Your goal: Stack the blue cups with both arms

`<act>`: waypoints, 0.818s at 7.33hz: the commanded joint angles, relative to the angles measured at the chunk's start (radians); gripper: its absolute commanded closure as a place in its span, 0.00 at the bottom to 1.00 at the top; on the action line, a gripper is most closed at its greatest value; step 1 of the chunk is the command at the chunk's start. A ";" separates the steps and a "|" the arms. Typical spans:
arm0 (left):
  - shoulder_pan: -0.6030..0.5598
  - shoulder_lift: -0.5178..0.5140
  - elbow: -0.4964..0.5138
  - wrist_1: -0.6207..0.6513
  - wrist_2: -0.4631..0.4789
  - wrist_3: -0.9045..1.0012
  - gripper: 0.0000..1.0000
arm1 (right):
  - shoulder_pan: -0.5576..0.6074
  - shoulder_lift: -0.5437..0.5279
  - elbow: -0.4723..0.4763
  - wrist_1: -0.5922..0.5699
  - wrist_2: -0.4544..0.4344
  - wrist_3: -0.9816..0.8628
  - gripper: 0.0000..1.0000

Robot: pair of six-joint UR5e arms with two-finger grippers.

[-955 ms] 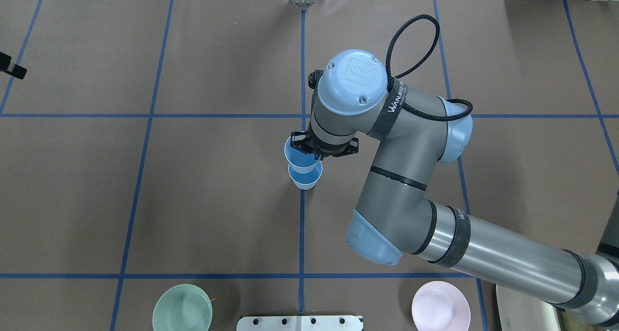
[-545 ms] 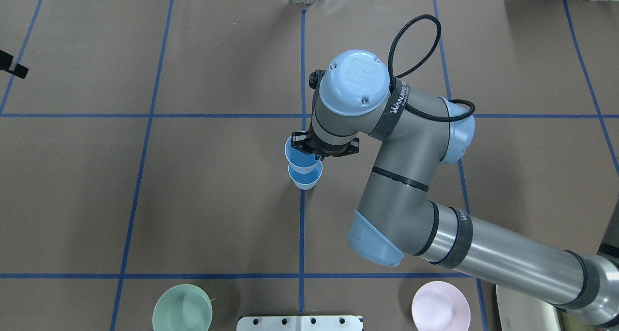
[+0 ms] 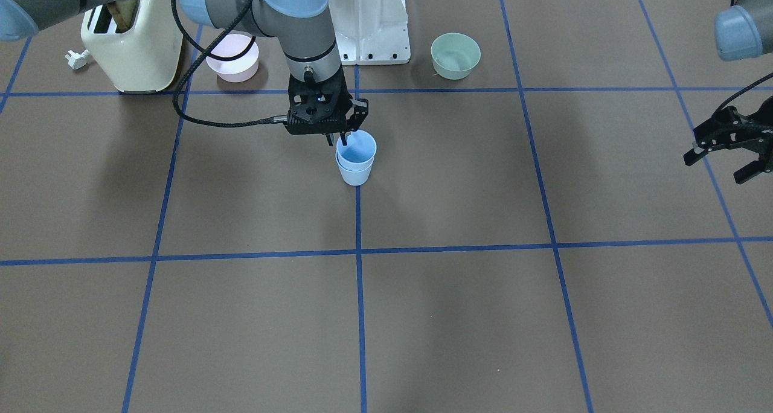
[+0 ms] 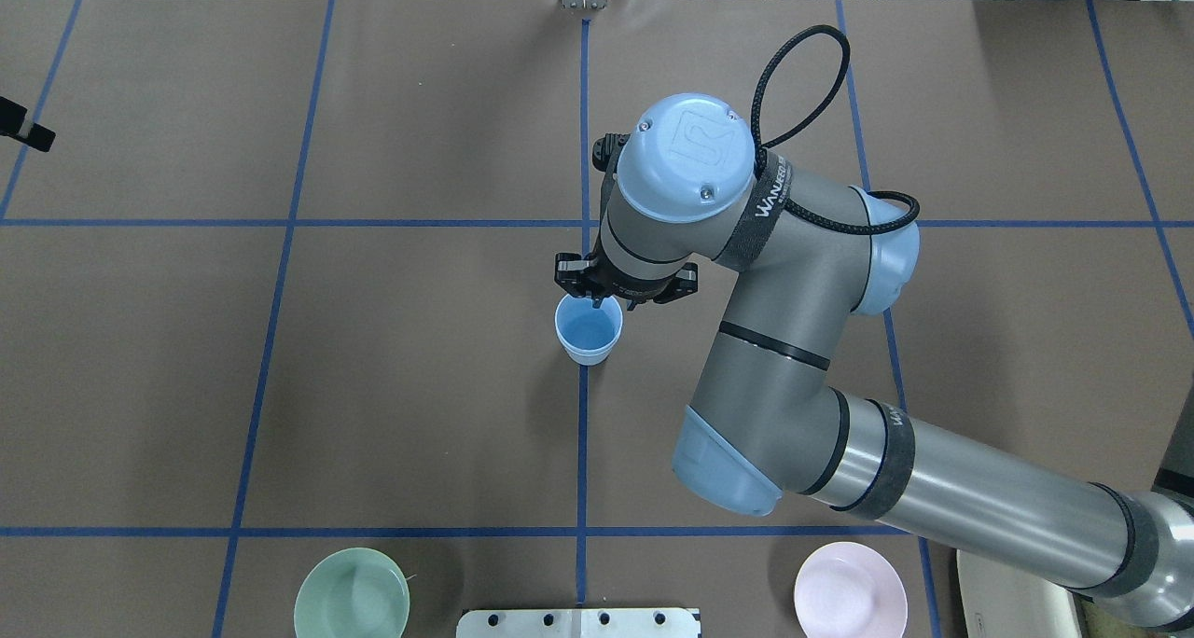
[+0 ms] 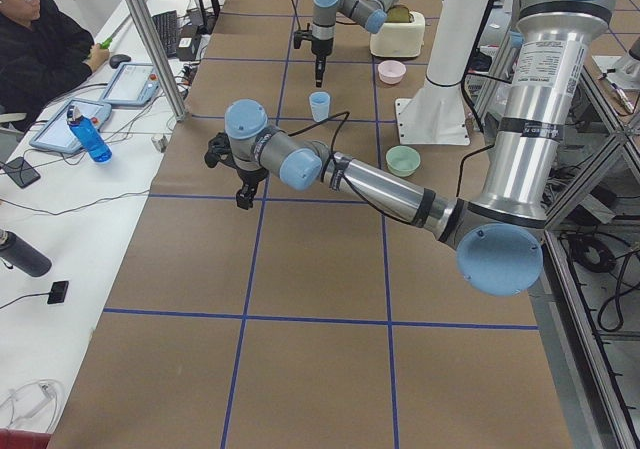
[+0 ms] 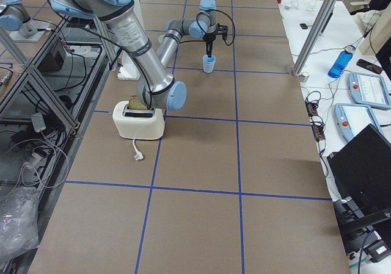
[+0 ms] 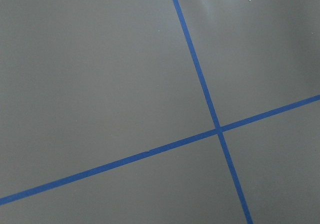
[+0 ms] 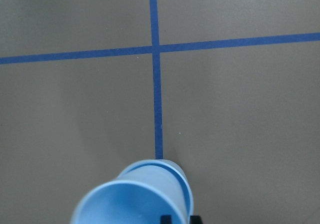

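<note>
The two pale-blue cups stand nested at the table's middle on a blue tape line: the upper cup (image 3: pixel 357 152) sits inside the lower cup (image 3: pixel 355 176). From overhead they read as one cup (image 4: pixel 588 332). My right gripper (image 3: pixel 337 141) hangs just above the near-robot edge of the upper cup's rim, fingers narrowly apart and holding nothing; overhead it (image 4: pixel 602 298) is at the rim's far side. The right wrist view shows the stack (image 8: pixel 135 199) just below. My left gripper (image 3: pixel 724 153) is open and empty, far out at the table's left side.
A green bowl (image 3: pixel 455 55) and a pink bowl (image 3: pixel 232 58) sit near the white pedestal (image 3: pixel 368 20). A cream toaster (image 3: pixel 130 51) stands by the pink bowl. An operator (image 5: pixel 40 39) sits at a side desk.
The upper cup has left the right gripper and dropped into the lower cup, so the two are now nested. The right gripper has risen slightly. The left arm has not moved.
</note>
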 commanded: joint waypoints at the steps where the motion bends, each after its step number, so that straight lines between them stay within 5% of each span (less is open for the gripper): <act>1: 0.000 -0.002 -0.001 0.000 -0.001 -0.001 0.02 | 0.000 -0.001 0.012 0.000 0.002 0.000 0.01; 4: 0.000 0.001 -0.003 -0.002 -0.004 0.001 0.02 | 0.143 -0.023 0.049 -0.001 0.034 -0.076 0.00; 6: -0.006 0.012 -0.003 -0.008 -0.004 0.002 0.02 | 0.372 -0.078 0.058 -0.001 0.222 -0.245 0.00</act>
